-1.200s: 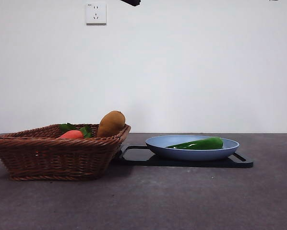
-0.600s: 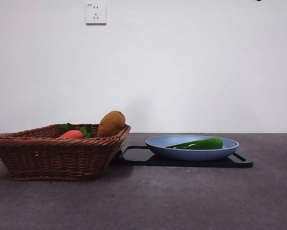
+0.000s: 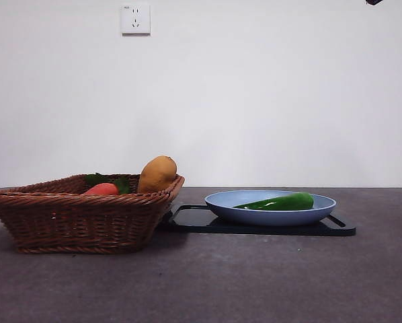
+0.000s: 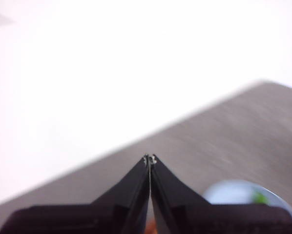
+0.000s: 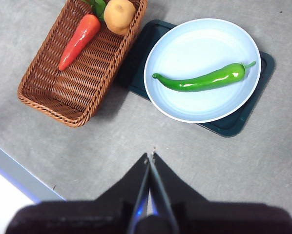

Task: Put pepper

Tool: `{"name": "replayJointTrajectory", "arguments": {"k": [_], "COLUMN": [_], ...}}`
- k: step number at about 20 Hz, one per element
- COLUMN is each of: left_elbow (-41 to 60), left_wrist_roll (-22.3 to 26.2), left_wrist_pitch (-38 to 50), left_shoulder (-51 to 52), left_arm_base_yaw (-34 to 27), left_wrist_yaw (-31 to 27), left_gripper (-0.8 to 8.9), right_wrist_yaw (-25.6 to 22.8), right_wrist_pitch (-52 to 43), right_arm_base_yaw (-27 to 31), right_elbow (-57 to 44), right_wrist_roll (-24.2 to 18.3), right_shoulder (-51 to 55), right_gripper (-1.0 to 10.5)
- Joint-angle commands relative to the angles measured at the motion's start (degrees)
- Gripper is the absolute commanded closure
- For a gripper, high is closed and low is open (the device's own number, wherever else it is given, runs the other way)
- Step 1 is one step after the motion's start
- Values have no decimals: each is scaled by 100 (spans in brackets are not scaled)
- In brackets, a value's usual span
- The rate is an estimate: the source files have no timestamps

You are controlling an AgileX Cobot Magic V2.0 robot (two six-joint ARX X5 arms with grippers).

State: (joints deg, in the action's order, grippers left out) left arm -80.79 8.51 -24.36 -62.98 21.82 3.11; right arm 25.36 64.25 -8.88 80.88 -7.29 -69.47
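Note:
The glossy green pepper (image 3: pixel 282 202) lies in the blue plate (image 3: pixel 255 217), which stands on a black tray (image 3: pixel 194 221). In the right wrist view the pepper (image 5: pixel 204 79) lies across the plate (image 5: pixel 185 39). My right gripper (image 5: pixel 150 156) is shut and empty, high above the table in front of the plate. My left gripper (image 4: pixel 150 159) is shut and empty, raised, with the plate (image 4: pixel 229 192) partly visible behind its jaws. A black tip (image 3: pixel 374 2) of one arm shows at the top right of the front view.
A brown wicker basket (image 3: pixel 73 219) stands left of the tray, touching it. It holds an orange-red vegetable with green leaves (image 5: pixel 77 41) and a tan-yellow potato-like lump (image 3: pixel 156 174). The table's edge (image 5: pixel 19 175) runs near the basket in the right wrist view.
The black arm tip at the top centre of the front view has left the picture. Only a small tip shows at the top right now. The pepper, plate and basket have not moved.

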Motion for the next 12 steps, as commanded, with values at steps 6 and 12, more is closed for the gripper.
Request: {"name": "replayJointTrajectory", "arguments": {"k": [6, 12], "left_elbow": [726, 3530], "left_wrist_roll": [269, 201], "left_wrist_pitch": [358, 2205], "left_shoulder": [1696, 3429], "left_arm_base_yaw": [-2256, -3259], "left_wrist_yaw": [-17, -525], "left_gripper": [805, 805], "right_wrist_yaw": [-4, 0], "right_wrist_pitch": [-39, -39], "right_arm_base_yaw": [118, 138], "right_elbow": [107, 107], "right_wrist_roll": [17, 17], "right_shoulder": [-63, -63], "right_gripper": [943, 943]}}
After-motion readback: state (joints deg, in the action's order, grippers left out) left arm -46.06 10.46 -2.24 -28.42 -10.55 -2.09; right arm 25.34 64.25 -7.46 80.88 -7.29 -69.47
